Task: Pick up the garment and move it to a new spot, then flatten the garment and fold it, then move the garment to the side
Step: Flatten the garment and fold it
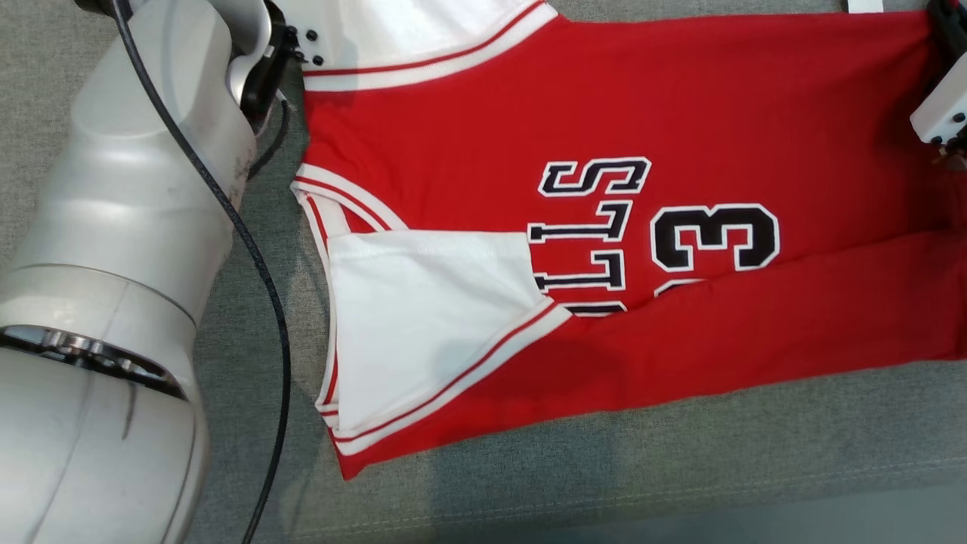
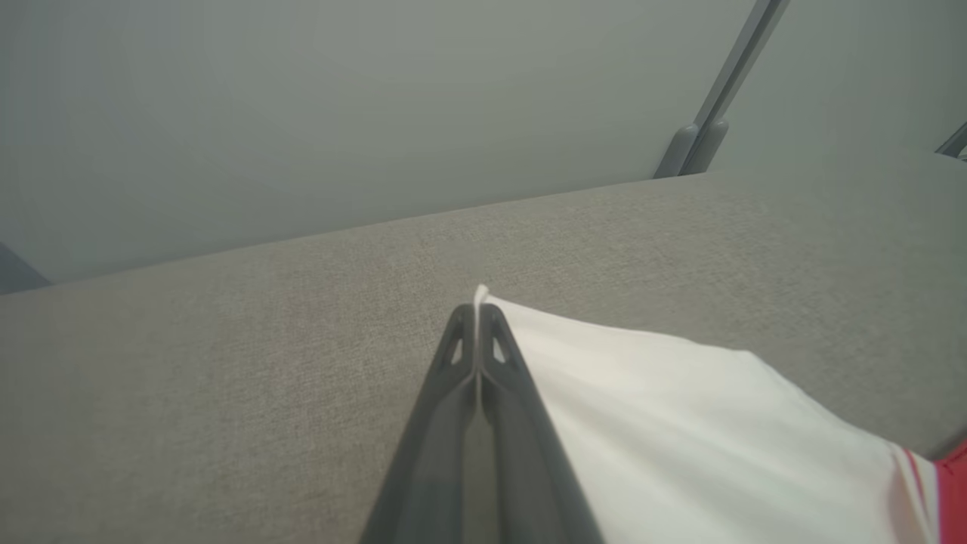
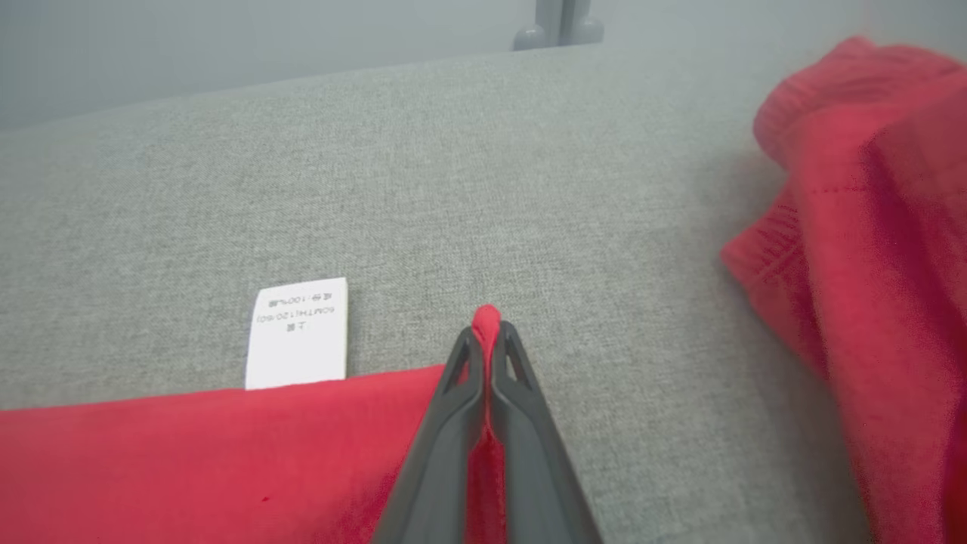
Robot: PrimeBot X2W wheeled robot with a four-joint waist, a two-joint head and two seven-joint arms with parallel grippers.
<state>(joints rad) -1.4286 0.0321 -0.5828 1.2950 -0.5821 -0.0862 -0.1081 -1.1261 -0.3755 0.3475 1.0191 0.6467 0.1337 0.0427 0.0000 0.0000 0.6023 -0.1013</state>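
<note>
The garment (image 1: pixel 529 121), a red jersey with white sleeves, lies flat on the grey padded surface (image 1: pixel 680 468). Its long axis runs across the head view: the neck end points to the left of the frame and the hem end to the right. The black lettering (image 1: pixel 597 227) lies sideways. The near long edge is folded up over the body as a red band along the lower part of the frame, covering the bottom of the print. The near white sleeve (image 1: pixel 430 317) is laid over the chest at centre left.

In the left wrist view the left gripper (image 2: pixel 477 317) has its fingers pressed together on the edge of white cloth, with a sliver of it poking out past the tips. In the right wrist view the right gripper (image 3: pixel 487 336) pinches a ridge of red cloth just beside the white care label (image 3: pixel 298 332). More red cloth is bunched at the right of that frame.

For open room, a bare grey strip runs below the garment's near edge in the head view, with a narrower strip at the left beside the pale left forearm (image 1: pixel 128 227) and its black cable (image 1: pixel 257 272). Beyond both sets of fingertips the surface is bare up to its far edge.
</note>
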